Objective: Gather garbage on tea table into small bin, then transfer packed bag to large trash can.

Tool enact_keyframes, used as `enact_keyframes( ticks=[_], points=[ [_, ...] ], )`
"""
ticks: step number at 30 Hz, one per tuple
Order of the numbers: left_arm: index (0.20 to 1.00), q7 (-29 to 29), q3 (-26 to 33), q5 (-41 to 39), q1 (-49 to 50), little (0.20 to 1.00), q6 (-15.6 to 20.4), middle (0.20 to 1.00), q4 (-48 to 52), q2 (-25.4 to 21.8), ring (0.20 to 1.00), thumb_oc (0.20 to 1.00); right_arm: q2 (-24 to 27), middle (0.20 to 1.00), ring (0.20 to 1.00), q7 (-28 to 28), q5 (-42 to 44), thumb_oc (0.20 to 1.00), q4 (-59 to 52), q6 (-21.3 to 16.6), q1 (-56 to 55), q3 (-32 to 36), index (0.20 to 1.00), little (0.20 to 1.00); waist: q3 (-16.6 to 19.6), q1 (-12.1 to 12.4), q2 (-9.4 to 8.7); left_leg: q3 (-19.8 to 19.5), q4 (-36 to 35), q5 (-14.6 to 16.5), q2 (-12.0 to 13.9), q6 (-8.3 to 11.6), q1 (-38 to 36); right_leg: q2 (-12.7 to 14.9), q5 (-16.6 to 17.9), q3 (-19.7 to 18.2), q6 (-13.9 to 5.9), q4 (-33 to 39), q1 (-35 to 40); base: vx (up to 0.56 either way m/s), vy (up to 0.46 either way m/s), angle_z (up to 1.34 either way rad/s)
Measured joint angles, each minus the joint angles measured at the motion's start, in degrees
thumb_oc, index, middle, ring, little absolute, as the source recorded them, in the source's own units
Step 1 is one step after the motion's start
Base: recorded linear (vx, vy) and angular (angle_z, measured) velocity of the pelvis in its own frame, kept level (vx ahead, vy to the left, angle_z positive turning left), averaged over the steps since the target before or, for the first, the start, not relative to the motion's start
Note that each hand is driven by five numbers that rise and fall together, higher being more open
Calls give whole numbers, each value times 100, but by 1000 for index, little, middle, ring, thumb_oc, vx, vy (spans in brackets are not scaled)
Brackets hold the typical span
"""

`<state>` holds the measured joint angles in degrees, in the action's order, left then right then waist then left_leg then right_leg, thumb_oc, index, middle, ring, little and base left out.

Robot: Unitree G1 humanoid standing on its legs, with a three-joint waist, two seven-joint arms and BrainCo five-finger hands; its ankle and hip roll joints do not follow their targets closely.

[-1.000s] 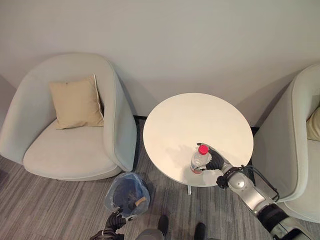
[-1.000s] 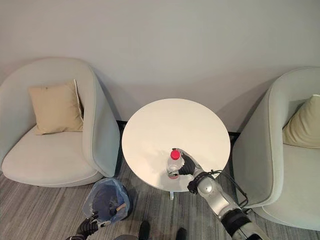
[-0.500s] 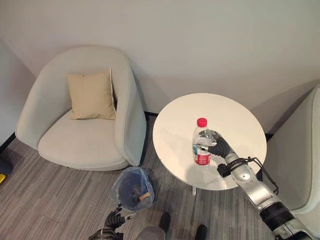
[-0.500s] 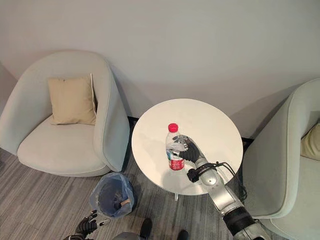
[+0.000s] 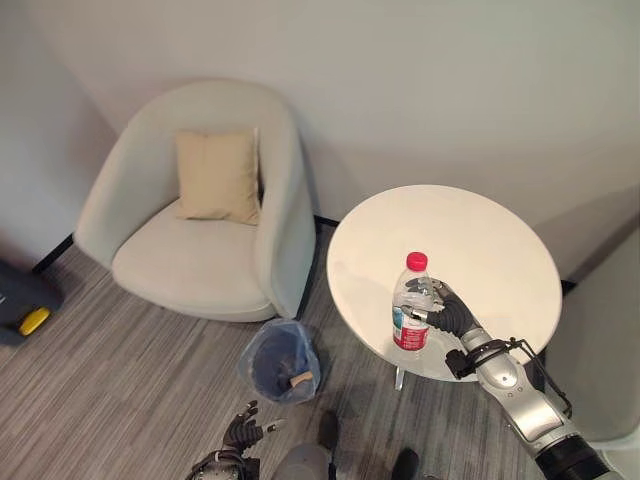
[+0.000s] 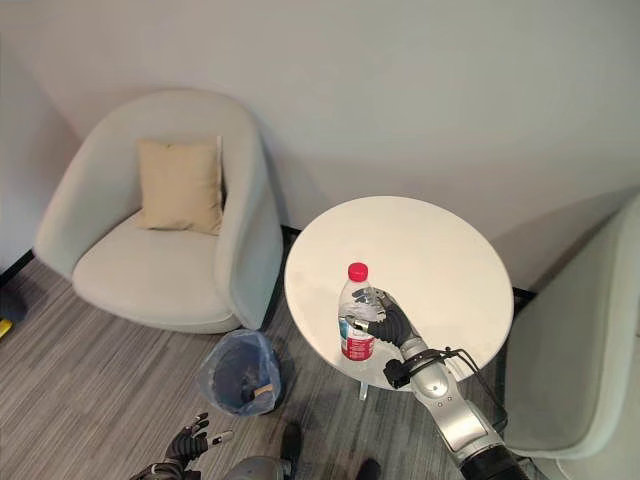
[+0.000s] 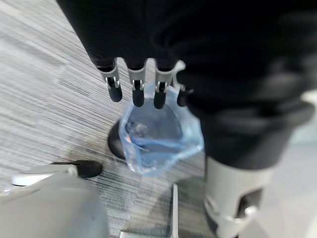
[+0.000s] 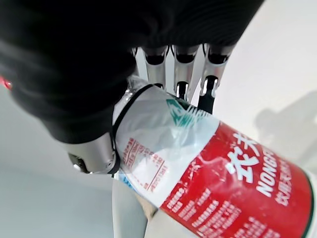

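The right hand (image 5: pixel 447 312) has its fingers curled around a clear plastic bottle with a red cap and a red label (image 5: pixel 411 315). The bottle stands upright, its long axis vertical, above the near edge of the round white tea table (image 5: pixel 480 240); I cannot tell if its base touches the top. The plastic looks thin and smooth, with a glossy film label, so I judge it light and easy to crush.

The small round bin lined with a bluish translucent bag (image 5: pixel 282 359) stands on the grey striped floor, to the left of the right hand and lower, between this hand and the left hand (image 5: pixel 241 434). The left hand hangs low just beside the bin with straight, spread fingers and holds nothing. The coming move depends on this: the bottle must travel leftward and down to the bin.
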<state>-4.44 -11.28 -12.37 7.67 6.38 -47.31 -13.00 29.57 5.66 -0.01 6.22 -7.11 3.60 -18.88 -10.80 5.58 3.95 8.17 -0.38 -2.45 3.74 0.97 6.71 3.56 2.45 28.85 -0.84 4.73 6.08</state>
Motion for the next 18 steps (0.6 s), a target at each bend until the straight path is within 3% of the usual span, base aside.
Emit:
enact_keyframes(
  ticks=[2,4,5,9,12,14,17,18],
  points=[
    [1000,2,0,0,-12,1000,-7,1000,-3,1,1000,1000,24,200,200,51,-9,200,1,15,-69,159,200,200,-45,-66,-72,706,65,17,65,-25,-11,211,-106,335,-53,-1,138,97,174,91],
    [1000,5,-6,3,1,1000,-7,1000,5,16,1000,1000,46,200,200,140,-15,200,-3,16,-88,274,200,200,-14,-101,-11,1120,93,-45,79,-103,-67,385,-237,488,-279,-188,221,136,195,54],
    [1000,3,1,5,29,1000,-5,1000,0,-12,1000,1000,10,200,200,168,-48,200,-1,17,-88,288,200,200,2,-99,13,1109,109,-194,9,-271,-109,454,-360,422,-401,-383,226,143,205,28],
    [1000,7,12,14,-60,1000,-23,1000,-3,-226,1000,1000,-321,200,200,178,-223,200,-8,28,-47,308,200,200,20,-103,-310,998,-24,-137,-463,-497,-293,908,-534,178,-574,-813,167,132,201,29],
    [1000,4,11,16,-315,1000,-58,1000,32,-356,1000,1000,-428,200,200,173,-232,200,-8,32,87,272,200,200,-11,-75,-361,815,-21,-21,-590,-666,-336,1197,-797,-288,-613,-1802,-249,56,119,27],
    [1000,-4,11,16,-465,1000,-61,1000,89,-462,1000,1000,-430,200,200,173,-233,200,-11,33,161,219,200,200,-37,-122,-359,643,-37,9,-585,-731,-410,998,-1265,-1069,-640,-2175,-628,91,79,36],
    [1000,-6,8,15,-479,1000,-55,1000,158,-499,1000,1000,-445,200,200,168,-232,200,-8,28,232,126,200,200,-63,-197,-390,480,-165,40,-621,-774,-636,612,-1238,-1627,-594,-1843,-1015,122,53,41],
    [1000,-3,5,15,-465,1000,-53,1000,164,-465,1000,1000,-434,200,200,168,-233,200,1,29,225,128,200,200,-72,-342,-367,204,-286,36,-628,-808,-687,356,-1039,-1976,-546,-1821,-1241,84,13,83]
  ],
)
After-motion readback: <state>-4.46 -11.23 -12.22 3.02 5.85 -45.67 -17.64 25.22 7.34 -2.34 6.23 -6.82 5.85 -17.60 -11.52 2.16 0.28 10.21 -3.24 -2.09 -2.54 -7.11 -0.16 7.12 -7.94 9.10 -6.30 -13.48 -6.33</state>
